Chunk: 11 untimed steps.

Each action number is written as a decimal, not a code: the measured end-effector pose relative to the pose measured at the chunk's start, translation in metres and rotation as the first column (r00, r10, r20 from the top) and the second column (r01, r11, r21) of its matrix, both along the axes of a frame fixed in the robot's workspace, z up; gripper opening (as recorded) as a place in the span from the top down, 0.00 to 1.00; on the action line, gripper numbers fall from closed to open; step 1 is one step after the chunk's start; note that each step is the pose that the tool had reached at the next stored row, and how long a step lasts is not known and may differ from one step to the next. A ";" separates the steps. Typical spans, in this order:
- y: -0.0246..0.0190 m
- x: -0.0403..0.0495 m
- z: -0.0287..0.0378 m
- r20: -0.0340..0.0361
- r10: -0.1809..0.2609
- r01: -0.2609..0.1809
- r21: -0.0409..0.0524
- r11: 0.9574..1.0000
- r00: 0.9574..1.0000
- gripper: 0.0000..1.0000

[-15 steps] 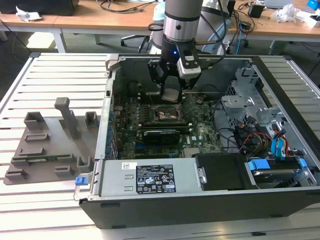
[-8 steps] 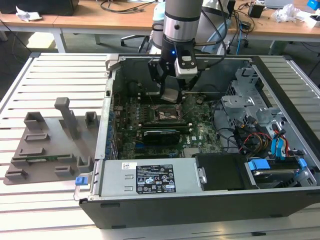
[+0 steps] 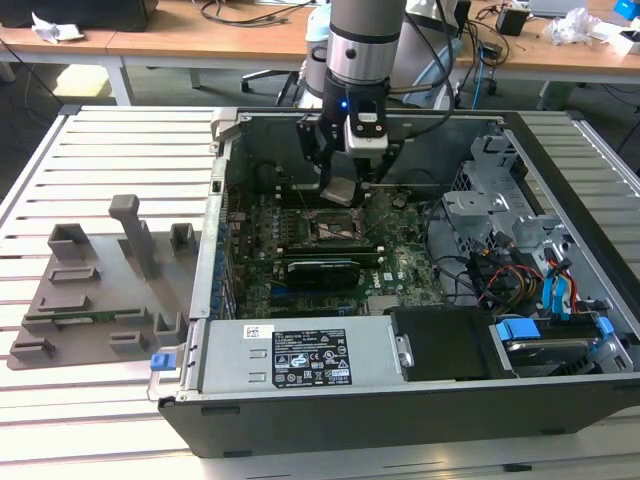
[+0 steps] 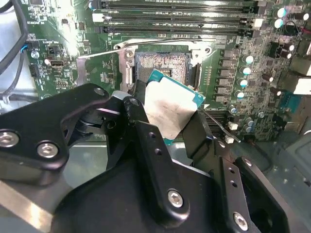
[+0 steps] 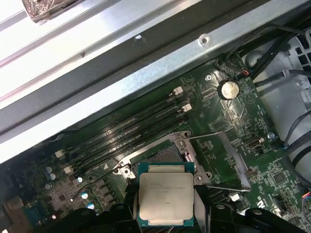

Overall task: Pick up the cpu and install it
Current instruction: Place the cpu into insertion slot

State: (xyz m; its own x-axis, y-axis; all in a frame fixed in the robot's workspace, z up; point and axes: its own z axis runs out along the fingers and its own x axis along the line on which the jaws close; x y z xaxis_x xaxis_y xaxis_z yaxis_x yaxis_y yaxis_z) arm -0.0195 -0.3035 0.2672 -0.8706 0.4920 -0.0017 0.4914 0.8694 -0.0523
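Note:
The cpu (image 3: 339, 190) is a small silver-topped square chip, held in my gripper (image 3: 341, 186), which is shut on it. It hangs just above the open socket (image 3: 335, 229) on the motherboard (image 3: 395, 268), inside the computer case. In the second wrist view the cpu (image 4: 171, 107) sits tilted between the black fingers (image 4: 142, 124), a little short of the socket (image 4: 163, 63). In the first wrist view the cpu (image 5: 166, 194) faces up with the socket (image 5: 163, 153) beyond it and the hinged socket frame (image 5: 221, 160) swung open.
The open case (image 3: 225, 190) rests on a slatted table, with the power supply (image 3: 295, 355) at its front and drive cages with cables (image 3: 520, 250) on the exterior view's right. A grey fixture tray (image 3: 95, 290) lies on the exterior view's left. Memory slots (image 5: 131, 128) run beside the socket.

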 end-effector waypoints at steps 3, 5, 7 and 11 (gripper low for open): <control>0.0000 0.0000 -0.0001 0.000 -0.043 0.043 -0.002 0.999 0.999 0.45; 0.0000 0.0000 -0.0002 0.000 -0.065 0.065 -0.004 0.998 0.998 0.45; 0.0000 0.0000 -0.0002 0.000 -0.082 0.082 -0.005 0.997 0.997 0.45; 0.0000 0.0000 -0.0003 0.000 -0.124 0.124 -0.005 0.992 0.992 0.45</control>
State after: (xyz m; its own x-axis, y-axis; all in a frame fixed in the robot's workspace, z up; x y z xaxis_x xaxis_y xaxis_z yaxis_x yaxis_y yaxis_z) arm -0.0195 -0.3035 0.2669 -0.8028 0.5962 -0.0046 0.5955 0.8014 -0.0568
